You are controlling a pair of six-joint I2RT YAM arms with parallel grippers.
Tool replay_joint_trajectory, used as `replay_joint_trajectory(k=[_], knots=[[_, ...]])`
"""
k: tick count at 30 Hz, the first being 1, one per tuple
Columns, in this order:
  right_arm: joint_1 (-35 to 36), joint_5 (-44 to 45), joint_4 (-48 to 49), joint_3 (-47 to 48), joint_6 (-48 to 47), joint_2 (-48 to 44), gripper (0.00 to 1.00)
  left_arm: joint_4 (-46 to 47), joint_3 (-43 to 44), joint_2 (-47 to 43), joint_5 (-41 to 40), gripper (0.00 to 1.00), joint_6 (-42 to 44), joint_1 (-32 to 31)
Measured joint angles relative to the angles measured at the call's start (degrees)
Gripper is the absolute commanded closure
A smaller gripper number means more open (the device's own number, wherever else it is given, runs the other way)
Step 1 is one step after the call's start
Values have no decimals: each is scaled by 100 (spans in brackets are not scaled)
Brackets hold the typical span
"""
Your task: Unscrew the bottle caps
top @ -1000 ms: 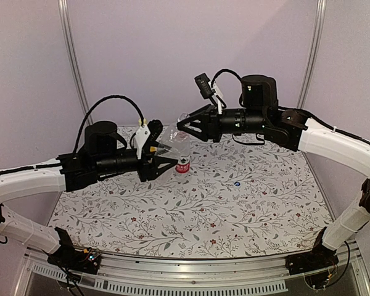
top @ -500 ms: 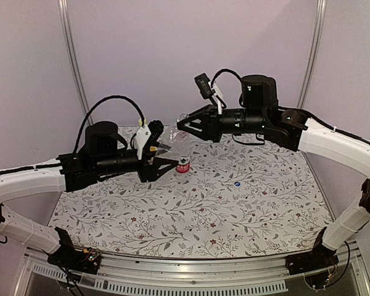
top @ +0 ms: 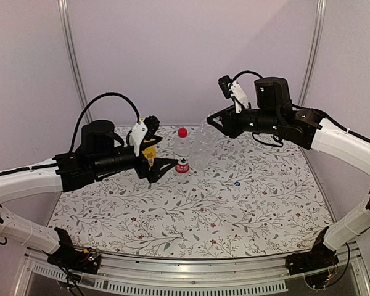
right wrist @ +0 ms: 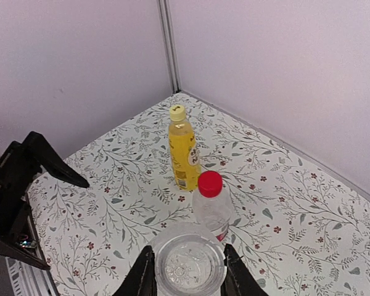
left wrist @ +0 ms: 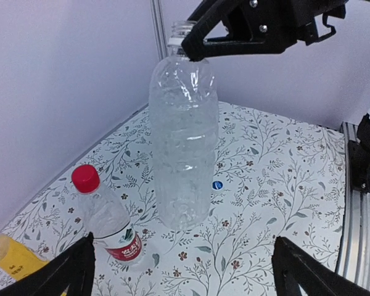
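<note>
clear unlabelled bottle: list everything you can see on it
The clear unlabelled bottle is see-through ribbed plastic; whether it holds water cannot be told. Its cap is off: a bare threaded neck with a white ring below. It stands roughly upright, right of the red-capped bottle. The right gripper has its fingers clamped on the neck. The left gripper is open and clear of it. Whether the base touches the table is unclear.

Clear bottle (left wrist: pixel 184 142) uncapped; red-capped bottle (top: pixel 182 154) and yellow bottle (right wrist: pixel 184 154) upright; blue cap (top: pixel 237 183) loose.
</note>
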Motion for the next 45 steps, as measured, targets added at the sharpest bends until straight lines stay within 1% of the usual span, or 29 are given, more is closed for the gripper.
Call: replay_joint_trajectory(k=[2,6,12,20,25,28,34,38,45], knots=[[-205,358,-90,-142,-59,-127,100,4,0,-81,-129,0,-4,0],[-645,713,-144,-258,-162,-118,100,20,0,-203,-295,0,-2,0],[-1119,984,-120,-289,-225,361,100,72,-20,-256,-374,0,7,0],[-1222,1128,-63,-289,-247,1307,100,125,-46,-260,-426,0,39,0],[-1222,1169,103,-282,-275,1558,99,129,-50,-282,-422,0,42,0],[-1222,1185,203,-286,-348,1591,97,127,-50,-282,-420,0,44,0],[-1222,1217,638,-520,-380,1574,87,129,-50,-282,-422,0,46,0],[-1222,1222,763,-643,-389,1510,81,129,-50,-282,-420,0,46,0],[-1222,1217,800,-664,-435,1508,65,127,-50,-282,-420,0,46,0]])
